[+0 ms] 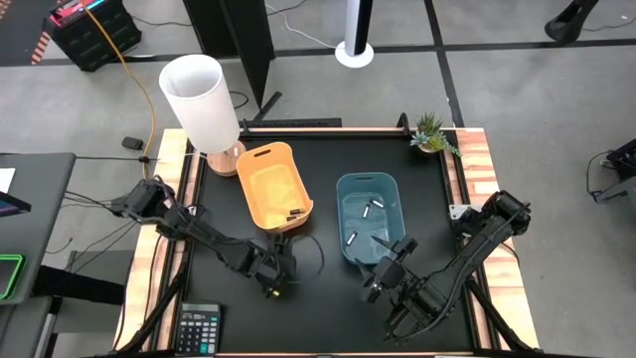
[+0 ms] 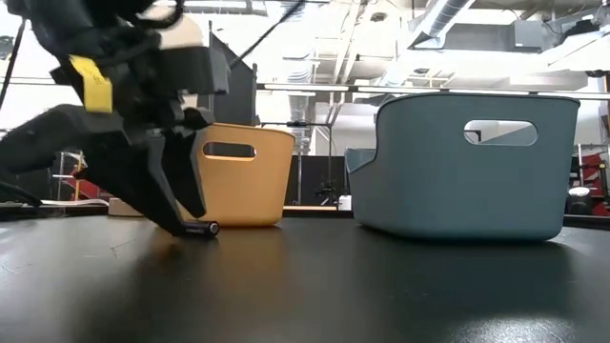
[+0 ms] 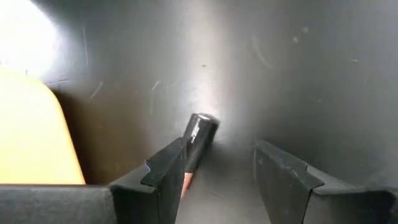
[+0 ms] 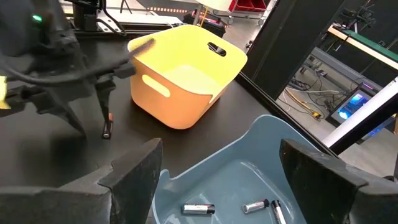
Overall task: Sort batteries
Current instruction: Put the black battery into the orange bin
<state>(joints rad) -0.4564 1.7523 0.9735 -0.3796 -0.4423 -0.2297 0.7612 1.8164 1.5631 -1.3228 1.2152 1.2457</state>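
A dark battery [image 3: 199, 135] with a reddish end lies flat on the black table just before the orange bin's [image 1: 271, 186] near side; it also shows in the low view as the battery [image 2: 201, 229]. My left gripper [image 3: 217, 171] is open, fingers pointing down at the table, with the battery between them, close to one finger. My right gripper [image 4: 227, 174] is open and hovers over the near rim of the blue bin [image 1: 370, 214]. White batteries [image 4: 199, 209] lie in the blue bin, and a dark battery [image 1: 294, 212] lies in the orange bin. My left gripper comes from above, slanting down, with its fingers along the battery's two sides. The inner side of one finger [image 3: 166, 168] lies against the battery's reddish end [image 3: 186, 179]. The other finger [image 3: 280, 171] stands apart from it. The battery rests flat on the table.
A white cylinder lamp [image 1: 202, 97] stands at the table's far left corner and a small plant [image 1: 433, 133] at the far right corner. A calculator [image 1: 198, 328] lies on the table at the near left corner. Bare tabletop shows between and in front of the bins.
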